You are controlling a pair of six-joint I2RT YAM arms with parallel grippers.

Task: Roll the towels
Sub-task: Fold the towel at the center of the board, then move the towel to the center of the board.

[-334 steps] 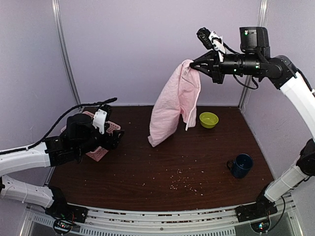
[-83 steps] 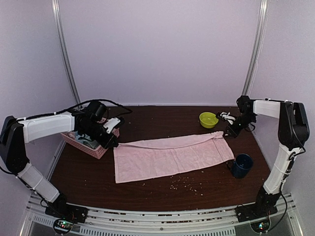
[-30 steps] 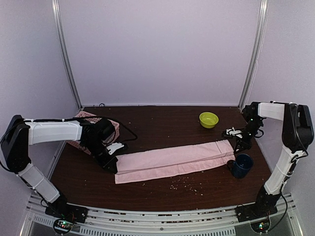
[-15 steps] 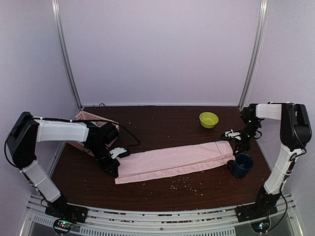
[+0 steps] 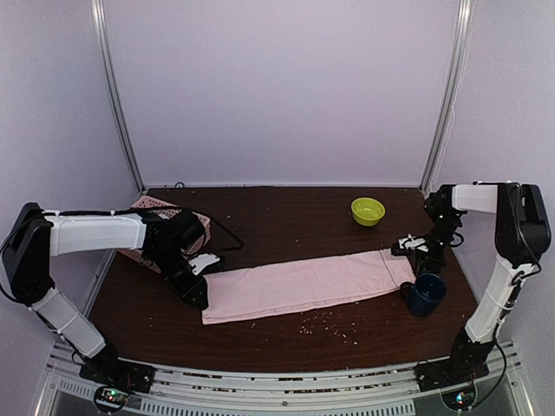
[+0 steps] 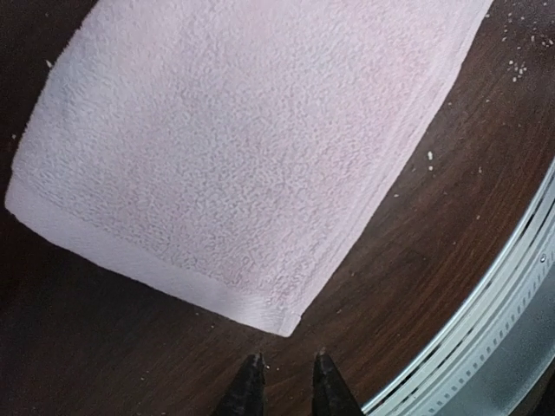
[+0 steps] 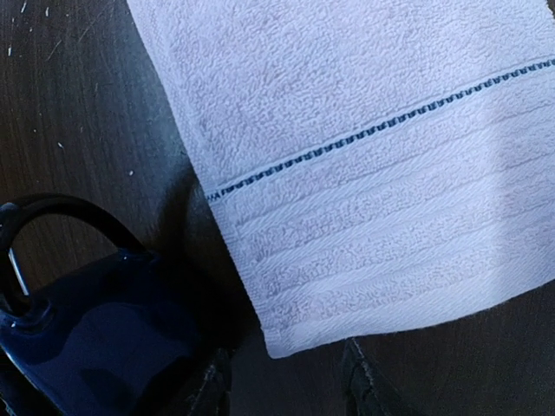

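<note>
The pale pink towel (image 5: 308, 283) lies flat on the dark table, folded into a long narrow strip running left to right. My left gripper (image 5: 200, 296) hovers just off its left end. In the left wrist view the towel (image 6: 243, 156) ends in a corner just ahead of the gripper (image 6: 286, 368), whose jaws stand a little apart around nothing. My right gripper (image 5: 416, 257) is at the strip's right end. In the right wrist view the striped hem of the towel (image 7: 373, 173) lies just ahead of the open gripper (image 7: 286, 381), untouched.
A dark blue mug (image 5: 427, 292) stands right beside the towel's right end, close to my right fingers (image 7: 212, 381). Farther back right sits a green bowl (image 5: 368, 211). The pink basket (image 5: 149, 205) sits behind my left arm. Crumbs dot the table's front.
Both grippers have opened and let go of the towel's ends. The folded strip now rests flat, and its far edge has settled.
</note>
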